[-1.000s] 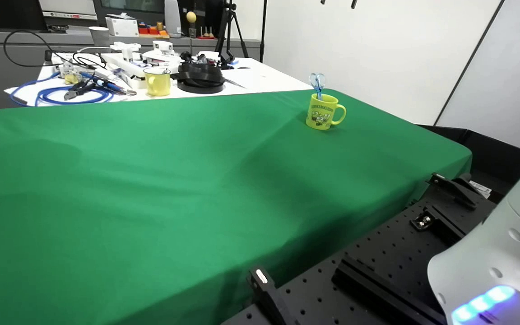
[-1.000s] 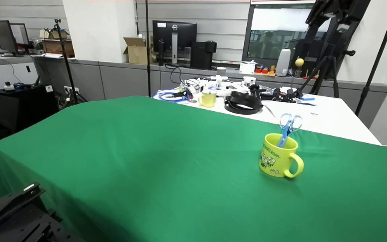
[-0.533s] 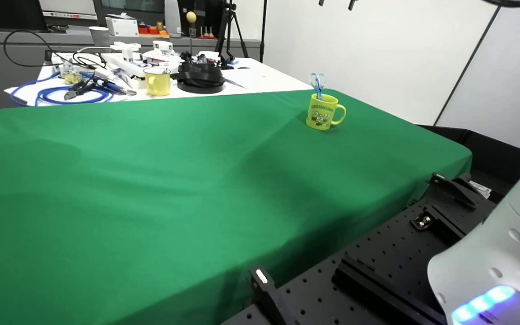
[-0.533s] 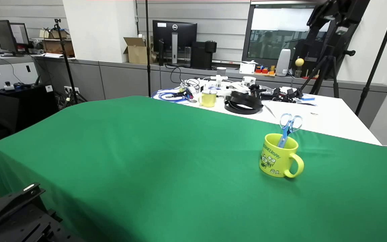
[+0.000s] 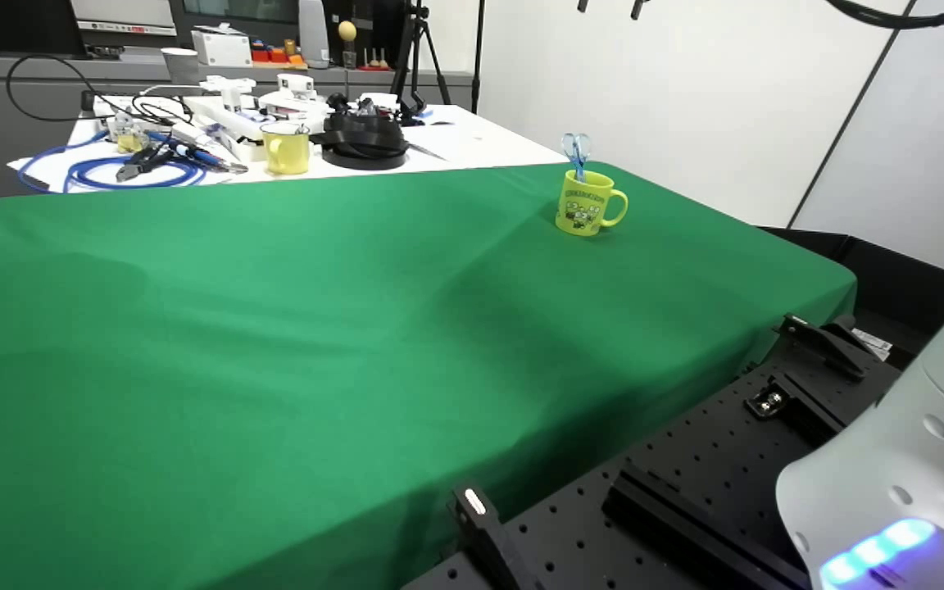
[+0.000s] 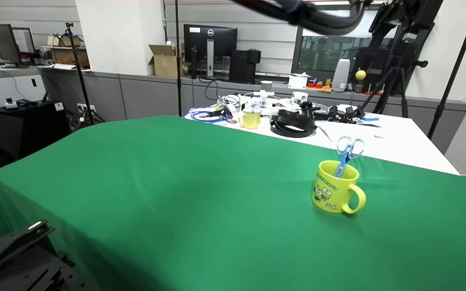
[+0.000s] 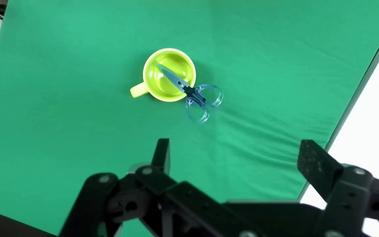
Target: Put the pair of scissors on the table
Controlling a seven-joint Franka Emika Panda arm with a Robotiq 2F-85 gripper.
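Note:
The light-blue pair of scissors (image 5: 579, 169) (image 6: 341, 163) (image 7: 189, 90) stands tilted in a yellow-green mug (image 5: 578, 211) (image 6: 329, 192) (image 7: 168, 98), blades inside, handles leaning out over the rim. The mug is upright on the green-covered table (image 5: 275, 328) (image 6: 176, 194) (image 7: 77, 131). My gripper (image 7: 235, 143) is open and empty, high above the table; in the wrist view the mug and scissors lie ahead of the fingertips. Only the fingertips (image 5: 610, 8) show at the top edge of an exterior view. The gripper also shows at the top right of an exterior view (image 6: 390, 33).
Behind the green cloth is a white table (image 5: 505, 147) (image 6: 415, 145) with cables, another yellow mug (image 5: 287, 150) (image 6: 251, 119) and a black strap (image 5: 364, 141) (image 6: 293, 122). A black mounting plate (image 5: 685, 475) lies along the green table's edge by my base. A black hose (image 6: 330, 24) hangs from my arm.
The gripper has shifted slightly at the top of both exterior views. The black hose has come down into view in both. The scissors and mug have not moved.

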